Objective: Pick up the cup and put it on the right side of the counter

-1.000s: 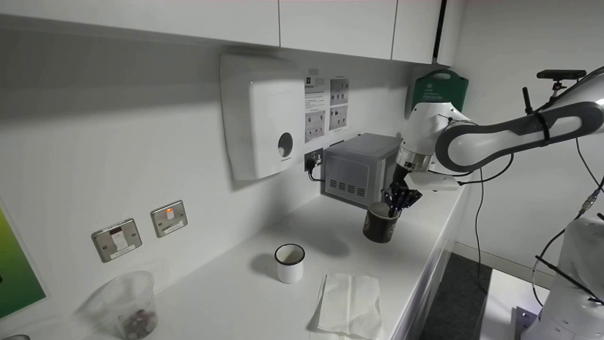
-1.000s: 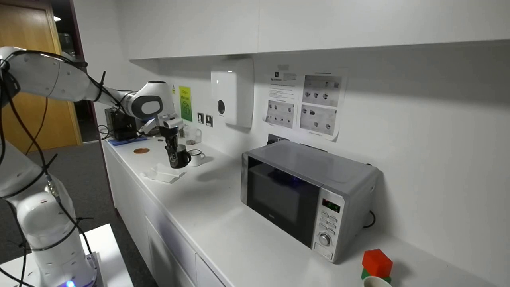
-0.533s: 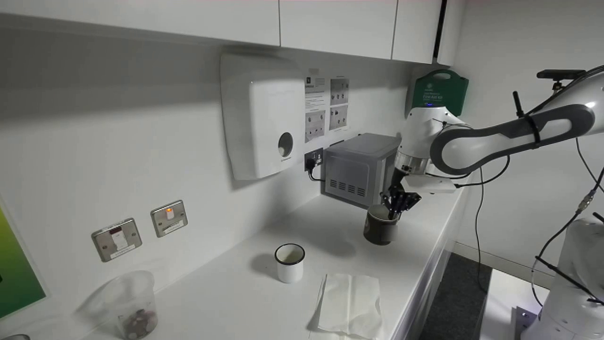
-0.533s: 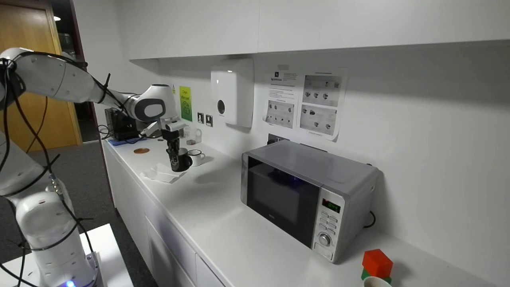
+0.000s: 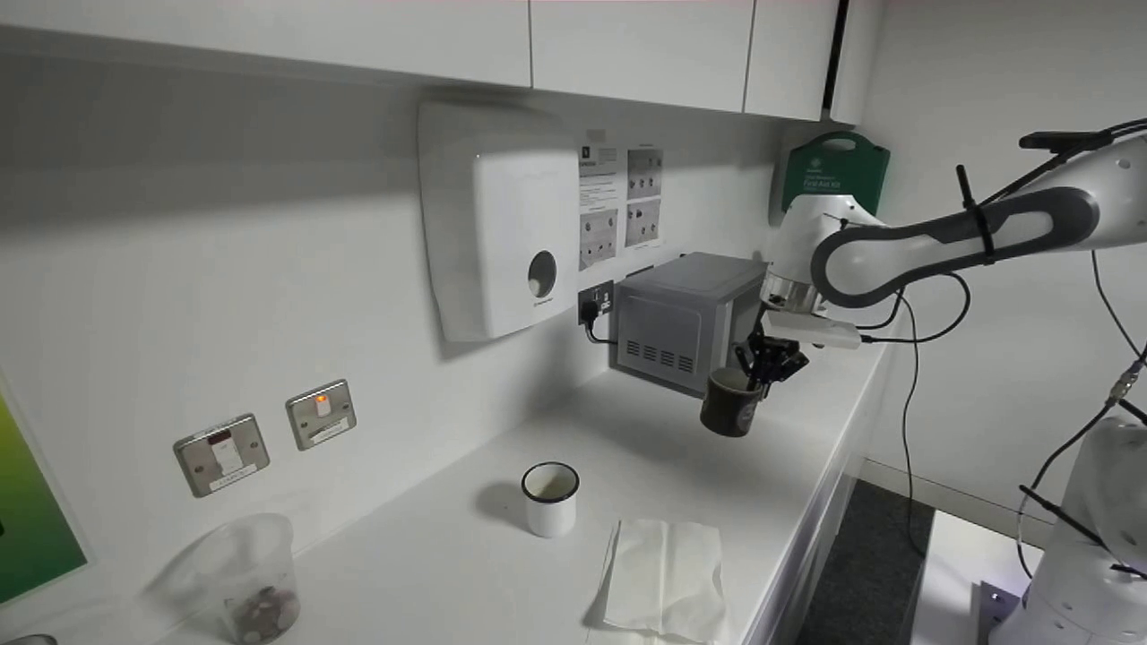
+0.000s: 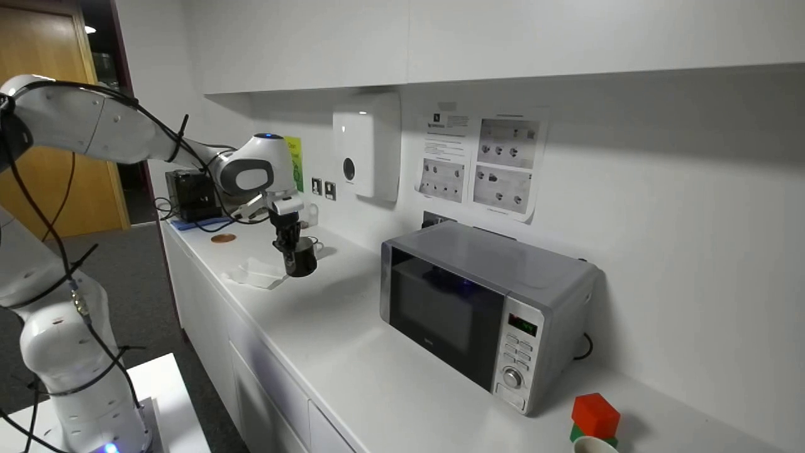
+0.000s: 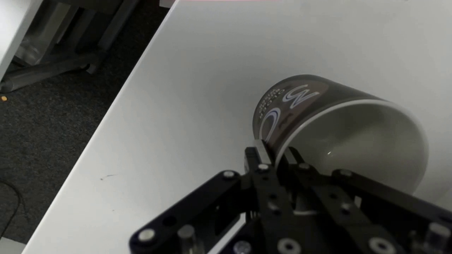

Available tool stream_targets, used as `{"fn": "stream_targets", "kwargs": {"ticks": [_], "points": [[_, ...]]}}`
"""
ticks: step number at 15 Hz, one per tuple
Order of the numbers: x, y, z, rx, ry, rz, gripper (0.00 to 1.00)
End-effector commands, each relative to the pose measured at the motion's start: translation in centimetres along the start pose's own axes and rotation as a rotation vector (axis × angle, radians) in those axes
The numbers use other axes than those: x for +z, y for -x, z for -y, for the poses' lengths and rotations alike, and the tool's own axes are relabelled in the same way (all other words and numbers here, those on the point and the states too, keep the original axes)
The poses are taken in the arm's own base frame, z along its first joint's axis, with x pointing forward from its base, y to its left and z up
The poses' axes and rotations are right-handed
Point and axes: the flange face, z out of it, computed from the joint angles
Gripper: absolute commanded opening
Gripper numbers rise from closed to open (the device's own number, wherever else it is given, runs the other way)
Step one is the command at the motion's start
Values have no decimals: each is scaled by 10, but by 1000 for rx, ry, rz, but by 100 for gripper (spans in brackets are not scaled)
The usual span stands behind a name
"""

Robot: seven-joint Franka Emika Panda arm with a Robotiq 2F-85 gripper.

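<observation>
white counter (image 6: 358, 352) runs along the wall (image 6: 660, 220), bearing the microwave (image 6: 453, 296). my arm (image 6: 119, 135) is cut off by the frame in both exterior views, and i can't make out the handle of the cup (image 6: 305, 261). left of the microwave in an exterior view, the cup hangs above the counter, mouth up, long axis near vertical with a slight tilt. the arm bends downward, the gripper (image 7: 276, 157) pinching the cup's rim, fingers nearly together, one inside, one out.
</observation>
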Motion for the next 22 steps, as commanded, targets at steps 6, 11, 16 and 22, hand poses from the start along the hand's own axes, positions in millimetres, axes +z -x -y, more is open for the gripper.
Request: {"fn": "stream_targets", "kwargs": {"ticks": [6,11,16,22], "points": [[-10,-61,-56,255,-60,27,2],[-6,-83,-88,376,-46,16,2],[0,-102,-124,470,-9,-13,2],[12,-110,-130,479,12,29,9]]}}
